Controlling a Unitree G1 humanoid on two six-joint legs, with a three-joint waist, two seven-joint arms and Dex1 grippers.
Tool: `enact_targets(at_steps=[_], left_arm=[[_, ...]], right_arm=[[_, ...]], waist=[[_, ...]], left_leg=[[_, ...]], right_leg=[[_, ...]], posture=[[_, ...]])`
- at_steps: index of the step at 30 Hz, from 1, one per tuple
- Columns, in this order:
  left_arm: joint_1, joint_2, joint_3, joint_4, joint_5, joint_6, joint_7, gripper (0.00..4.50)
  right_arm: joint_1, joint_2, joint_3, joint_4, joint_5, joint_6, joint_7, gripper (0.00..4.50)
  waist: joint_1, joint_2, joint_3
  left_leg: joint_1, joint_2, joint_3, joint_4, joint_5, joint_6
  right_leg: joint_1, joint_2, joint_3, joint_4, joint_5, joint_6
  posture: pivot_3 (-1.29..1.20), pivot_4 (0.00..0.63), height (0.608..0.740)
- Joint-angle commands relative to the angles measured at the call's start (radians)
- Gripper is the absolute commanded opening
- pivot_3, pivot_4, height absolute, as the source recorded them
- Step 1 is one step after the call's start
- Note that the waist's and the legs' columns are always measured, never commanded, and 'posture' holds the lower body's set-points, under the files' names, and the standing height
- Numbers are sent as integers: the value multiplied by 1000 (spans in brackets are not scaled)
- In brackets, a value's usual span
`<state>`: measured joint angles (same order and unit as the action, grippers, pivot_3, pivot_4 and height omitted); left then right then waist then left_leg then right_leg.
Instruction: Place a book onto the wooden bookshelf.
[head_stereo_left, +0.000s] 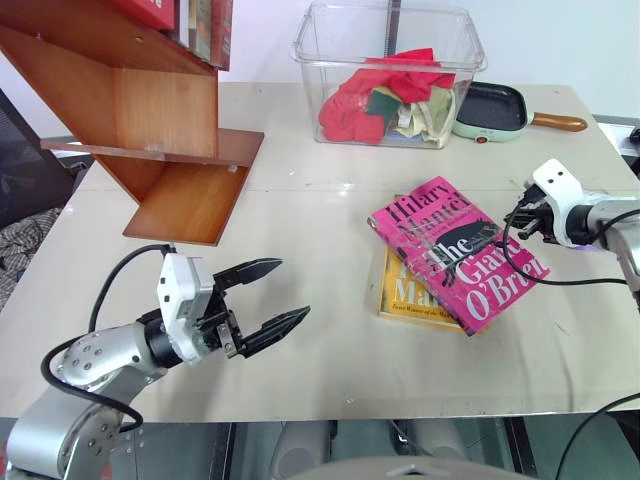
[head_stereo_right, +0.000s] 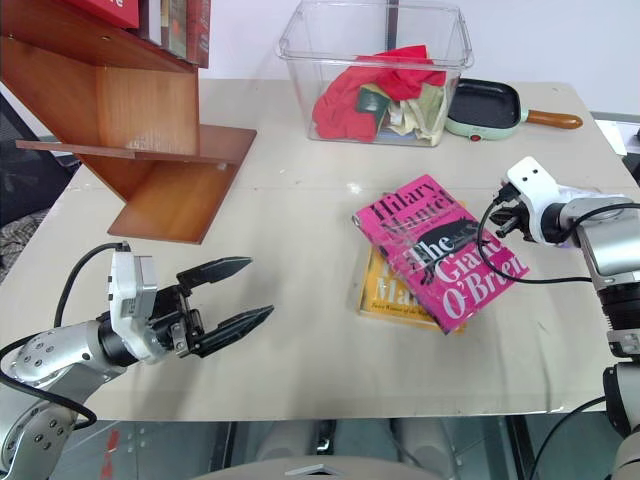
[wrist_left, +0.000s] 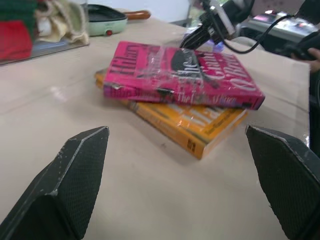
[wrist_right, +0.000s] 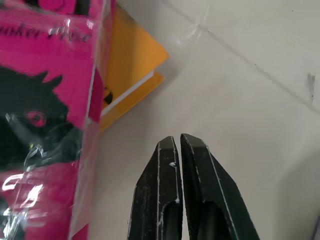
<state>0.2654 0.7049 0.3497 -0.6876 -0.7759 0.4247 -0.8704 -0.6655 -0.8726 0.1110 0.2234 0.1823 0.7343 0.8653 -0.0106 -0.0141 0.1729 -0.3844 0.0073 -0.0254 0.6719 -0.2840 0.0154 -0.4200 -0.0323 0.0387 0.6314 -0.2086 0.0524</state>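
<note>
pink book (head_stereo_left: 458, 250) lying flat on the table (head_stereo_left: 330, 330), right of centre, cover up, white and black lettering readable. resting askew on top of a yellow book (head_stereo_left: 408, 292), with the yellow cover showing past the near edge and one corner. cover wrapped in glossy clear film, as seen in the left wrist view.

right gripper (head_stereo_left: 527, 218) positioned just beside the far right edge of the pink book, low over the table. fingers (wrist_right: 172, 190) pressed together, clenched on nothing; bare tabletop beneath the tips in the right wrist view. contact with the book cannot be told.

left gripper (head_stereo_left: 266, 298) held above the near left part of the table, well apart from both books, pointing toward them. fingers (head_stereo_left: 250, 270) spread wide, released, nothing between them.

wooden bookshelf (head_stereo_left: 150, 120) standing at the far left of the table, reddish-brown, with slanted side panels and flat boards. lower boards bare. upright books (head_stereo_left: 205, 28) standing on the upper board, with red showing among them.

clear plastic bin (head_stereo_left: 390, 70) at the far centre of the table, containing red cloth and other fabric. small pan (head_stereo_left: 500, 108) with pale green body and wooden handle just right of the bin.
</note>
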Motion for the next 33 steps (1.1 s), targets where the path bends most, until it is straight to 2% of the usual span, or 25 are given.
enact_targets(at_steps=[1, 6, 12, 25, 28, 31, 33], left_arm=[[29, -8, 28, -35, 9, -41, -5, 4500], [65, -8, 39, -21, 20, -70, -24, 4500], [97, -10, 39, -13, 32, -92, -42, 4500], [131, -21, 47, 2, 52, -128, -68, 4500], [148, -23, 53, -5, 49, -125, -64, 4500], [156, -25, 59, -7, 43, -121, -58, 4500], [146, -24, 60, -1, 40, -119, -53, 4500]], right_arm=[[-3, -29, -4, -47, 7, 5, 62, 59], [30, -37, -20, -164, 43, 83, 102, 59], [59, -7, -13, -303, 57, 164, 55, 59], [58, 105, 41, -411, 52, 223, -44, 59], [72, 110, -17, -372, 39, 88, -61, 59], [98, 72, -75, -337, 49, -59, -14, 59], [155, 40, -185, -304, 110, -199, 74, 579]], waist=[[-1, 0, 0], [-2, 0, 0], [-4, 0, 0], [-3, 0, 0], [-3, 0, 0], [-1, 0, 0], [2, 0, 0]], left_leg=[[0, 0, 0, 0, 0, 0], [1, 0, 0, -1, 0, 0], [2, 0, 0, 0, 0, 0], [1, 0, 0, 0, 0, 0], [1, 0, 0, 0, 0, 0], [1, 0, 0, 0, 0, 0], [1, 0, 1, 0, 0, 0]], right_leg=[[0, 0, 0, 0, 0, 0], [0, 0, 0, 0, 0, 0], [0, 1, 1, 1, 0, 0], [0, 1, 0, 1, 0, 0], [0, 1, 0, 1, 0, 0], [0, 1, 0, 1, 0, 0], [0, 1, -1, 0, 0, 0]], posture=[[0, 150, 740], [0, 150, 740], [0, 150, 740], [0, 150, 740], [0, 150, 740], [0, 150, 740], [0, 150, 740]])
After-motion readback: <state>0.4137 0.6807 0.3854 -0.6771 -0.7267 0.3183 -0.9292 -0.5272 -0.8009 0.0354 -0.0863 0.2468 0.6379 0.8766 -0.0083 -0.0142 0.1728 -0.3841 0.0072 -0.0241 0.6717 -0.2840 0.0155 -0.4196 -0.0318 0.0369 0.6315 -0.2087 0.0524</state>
